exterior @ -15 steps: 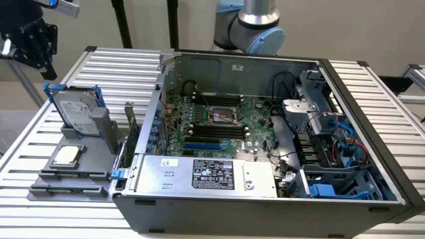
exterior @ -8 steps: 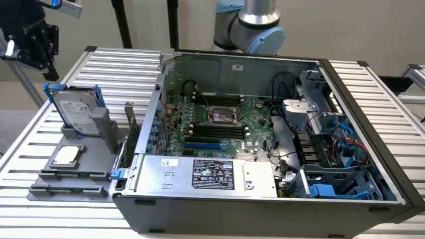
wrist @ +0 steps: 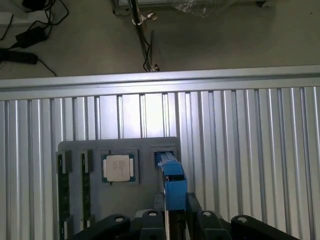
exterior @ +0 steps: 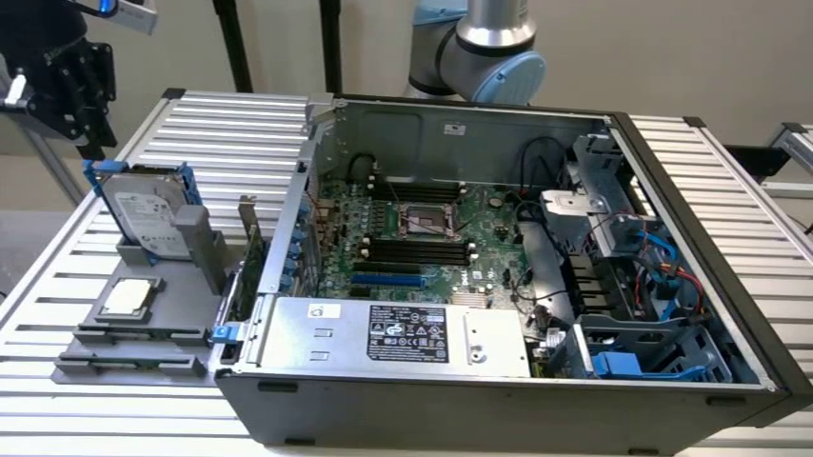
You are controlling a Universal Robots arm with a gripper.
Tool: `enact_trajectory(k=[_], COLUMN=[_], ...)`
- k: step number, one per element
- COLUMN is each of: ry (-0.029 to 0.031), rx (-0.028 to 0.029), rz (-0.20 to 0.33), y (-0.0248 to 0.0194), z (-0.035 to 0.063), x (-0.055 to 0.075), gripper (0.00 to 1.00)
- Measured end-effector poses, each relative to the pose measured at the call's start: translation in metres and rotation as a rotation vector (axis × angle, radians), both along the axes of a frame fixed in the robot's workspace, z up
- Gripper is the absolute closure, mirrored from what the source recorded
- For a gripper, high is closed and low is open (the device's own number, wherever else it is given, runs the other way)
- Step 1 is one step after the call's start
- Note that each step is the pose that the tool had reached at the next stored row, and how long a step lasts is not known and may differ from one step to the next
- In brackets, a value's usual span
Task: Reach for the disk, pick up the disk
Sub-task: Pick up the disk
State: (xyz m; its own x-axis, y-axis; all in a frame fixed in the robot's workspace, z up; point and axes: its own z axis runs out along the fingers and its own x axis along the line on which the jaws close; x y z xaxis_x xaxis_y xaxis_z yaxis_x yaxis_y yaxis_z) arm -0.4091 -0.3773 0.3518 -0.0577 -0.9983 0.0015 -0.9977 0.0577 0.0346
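the pincer (wrist: 172, 216) hangs above the disk (exterior: 143, 211), jaws partly parted and grasping nothing. in the wrist view the disk's blue top edge lines up with the gap between the fingers (wrist: 151, 218). the disk stands upright in a slot of the grey holder (exterior: 190, 249) on the slatted counter (exterior: 228, 119). a square chip (exterior: 131, 297) lies in the same holder, just beside the disk. the open computer case (exterior: 458, 129) sits close on the exterior view's right of the holder.
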Motion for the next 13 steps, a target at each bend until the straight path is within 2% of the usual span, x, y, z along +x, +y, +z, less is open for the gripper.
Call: enact_trajectory(k=[2, 3, 5, 13], ry=[0.0000, 0.0001, 0.0000, -0.0001], rx=[0.0000, 0.0000, 0.0000, 0.0000], rz=[0.001, 0.002, 0.003, 0.013], y=[0.0000, 0.0001, 0.0002, 0.0002], z=[-0.0010, -0.0016, -0.0034, -0.0176], x=[0.000, 0.000, 0.000, 0.002], gripper=[0.58, 0.58, 0.46, 0.46])
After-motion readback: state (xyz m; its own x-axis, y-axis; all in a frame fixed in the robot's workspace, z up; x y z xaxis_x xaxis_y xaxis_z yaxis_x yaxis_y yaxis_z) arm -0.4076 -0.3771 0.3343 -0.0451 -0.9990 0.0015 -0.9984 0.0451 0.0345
